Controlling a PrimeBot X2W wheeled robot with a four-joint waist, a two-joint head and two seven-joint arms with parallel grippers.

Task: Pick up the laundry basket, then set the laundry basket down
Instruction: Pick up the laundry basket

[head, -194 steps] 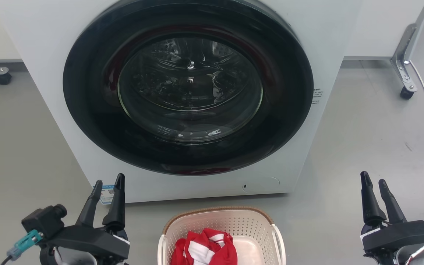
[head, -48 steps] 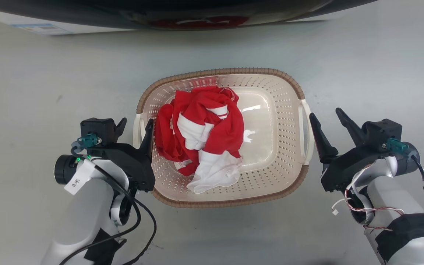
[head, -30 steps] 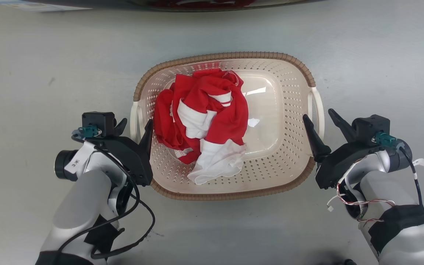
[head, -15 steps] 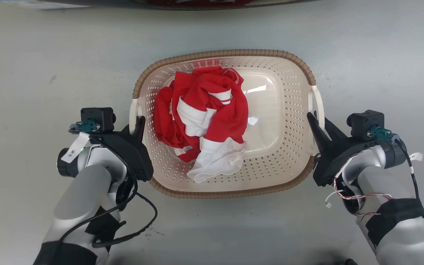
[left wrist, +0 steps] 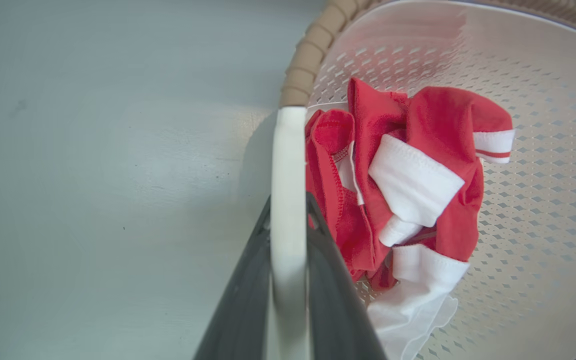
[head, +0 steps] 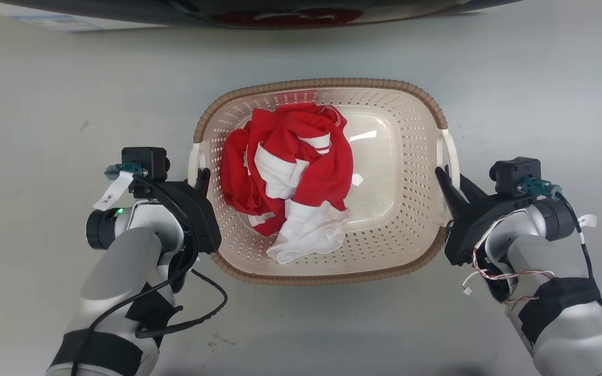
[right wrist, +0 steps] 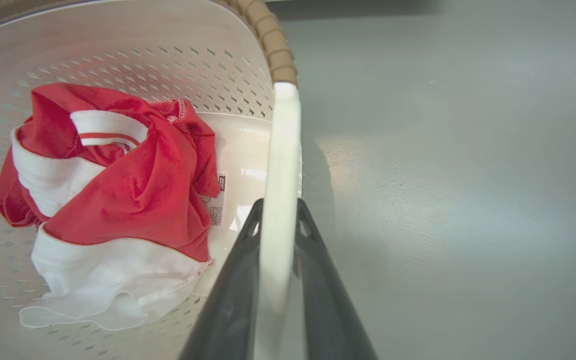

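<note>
The laundry basket [head: 322,83], cream and perforated with a brown woven rim, sits in the middle of the head view on the grey floor. My left gripper [head: 200,178] is shut on its white left handle [left wrist: 288,150], one finger on each side of the bar. On the other side, my right gripper [head: 450,181] is shut on the white right handle [right wrist: 280,150] in the same way. A crumpled red and white garment [head: 290,172] lies inside, toward the left. Whether the basket's bottom is off the floor I cannot tell.
The washing machine's lower edge [head: 280,10] runs along the top of the head view, just beyond the basket, with a small label [head: 55,22] at its left. Bare grey floor surrounds the basket on the left, right and near sides.
Both grippers went from open beside the handles to shut on them. The head camera has tilted, so the whole picture has shifted slightly downward since half a second ago.
</note>
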